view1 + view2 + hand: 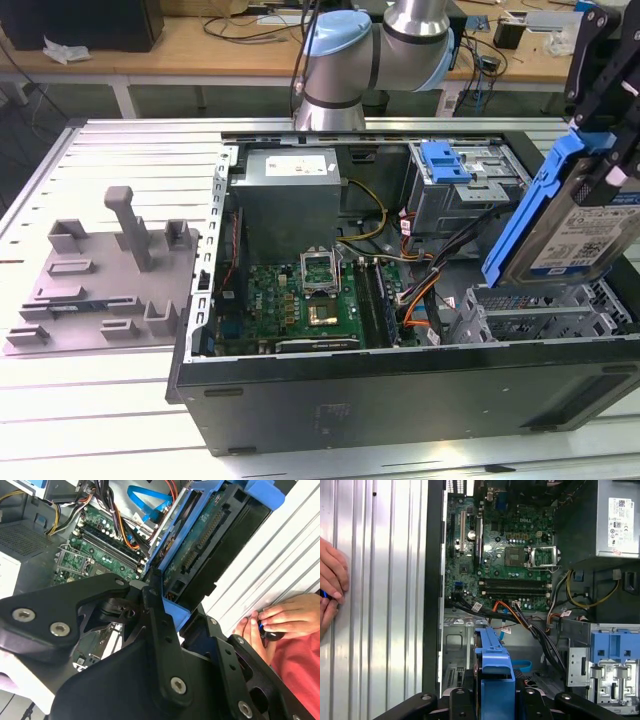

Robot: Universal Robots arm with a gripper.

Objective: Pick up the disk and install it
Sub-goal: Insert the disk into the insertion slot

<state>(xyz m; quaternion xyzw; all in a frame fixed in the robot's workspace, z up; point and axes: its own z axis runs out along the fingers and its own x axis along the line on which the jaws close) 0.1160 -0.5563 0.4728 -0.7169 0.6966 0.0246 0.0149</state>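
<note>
In the exterior view, the claw (604, 168) pinched the disk (572, 228), tilted above the drive cage (530, 312) at the 3 o'clock edge of the case (400, 400).

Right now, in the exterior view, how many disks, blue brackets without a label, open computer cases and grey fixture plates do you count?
disk: 1
blue bracket: 1
open computer case: 1
grey fixture plate: 1
Total: 4

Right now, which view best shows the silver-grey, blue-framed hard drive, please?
The exterior view: the silver-grey hard drive shows its labelled face and blue frame. The second wrist view gives its underside; the first wrist view, its frame end.
</note>
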